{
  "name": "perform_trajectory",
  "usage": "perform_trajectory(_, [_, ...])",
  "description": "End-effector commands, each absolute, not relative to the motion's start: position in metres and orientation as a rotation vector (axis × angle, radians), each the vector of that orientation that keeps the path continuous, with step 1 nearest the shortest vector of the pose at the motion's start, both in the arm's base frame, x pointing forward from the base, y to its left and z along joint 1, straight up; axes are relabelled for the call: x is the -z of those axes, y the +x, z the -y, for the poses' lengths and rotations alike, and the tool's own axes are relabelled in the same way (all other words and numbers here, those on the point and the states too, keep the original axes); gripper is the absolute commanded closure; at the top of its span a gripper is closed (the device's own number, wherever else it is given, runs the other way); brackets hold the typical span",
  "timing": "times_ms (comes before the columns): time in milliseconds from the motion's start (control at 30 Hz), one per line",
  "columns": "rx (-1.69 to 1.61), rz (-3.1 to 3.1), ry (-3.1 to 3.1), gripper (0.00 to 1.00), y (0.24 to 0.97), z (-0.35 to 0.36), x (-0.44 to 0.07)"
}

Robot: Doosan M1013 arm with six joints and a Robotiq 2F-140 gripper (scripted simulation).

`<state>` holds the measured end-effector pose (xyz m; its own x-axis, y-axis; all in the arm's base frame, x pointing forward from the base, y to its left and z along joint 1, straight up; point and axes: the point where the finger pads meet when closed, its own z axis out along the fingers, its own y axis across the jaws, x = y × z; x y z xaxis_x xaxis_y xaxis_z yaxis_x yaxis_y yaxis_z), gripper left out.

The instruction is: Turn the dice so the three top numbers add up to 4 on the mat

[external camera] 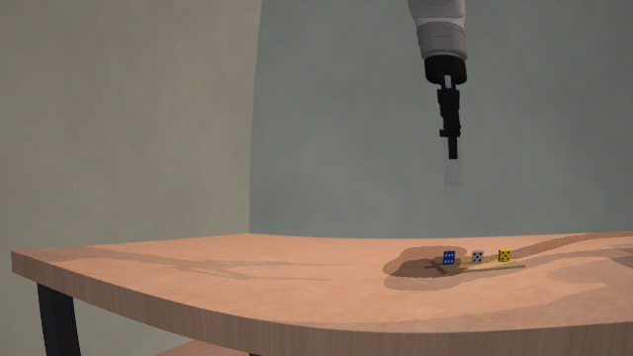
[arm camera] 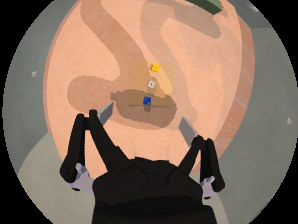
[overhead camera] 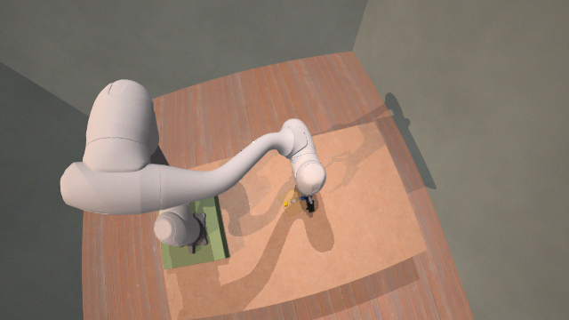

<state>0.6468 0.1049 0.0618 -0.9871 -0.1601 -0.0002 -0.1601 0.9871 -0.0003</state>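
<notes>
The blue die [overhead camera: 302,198] [external camera: 448,257] [arm camera: 147,100], the white die [overhead camera: 293,201] [external camera: 477,256] [arm camera: 151,84] and the yellow die [overhead camera: 285,204] [external camera: 504,255] [arm camera: 155,67] stand apart in a row on the thin yellowish mat [overhead camera: 291,212] [external camera: 495,267] [arm camera: 136,72]. All sit flat. In the wrist view the white die and the yellow die each seem to show one pip on top; the blue top is too small to read surely. The blue die is near one mat edge, in shadow. My gripper [external camera: 452,184] [arm camera: 147,115] is wide open and empty, well above the blue die.
The arm's base stands on a green block [overhead camera: 178,262] [arm camera: 207,4] at one end of the table [overhead camera: 249,107] [external camera: 198,297]. The arm reaches over the table from there, and its shadows fall across the tan surface and part of the mat.
</notes>
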Motion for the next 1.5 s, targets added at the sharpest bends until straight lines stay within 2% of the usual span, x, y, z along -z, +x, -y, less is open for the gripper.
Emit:
perform_trajectory(0, [0.0, -3.131, -0.252, 0.0, 0.647, -0.105, -0.073])
perform_trajectory(533, [0.0, -3.131, -0.252, 0.0, 0.647, -0.105, -0.121])
perform_trajectory(1467, [0.0, -3.131, -0.252, 0.0, 0.647, -0.105, -0.122])
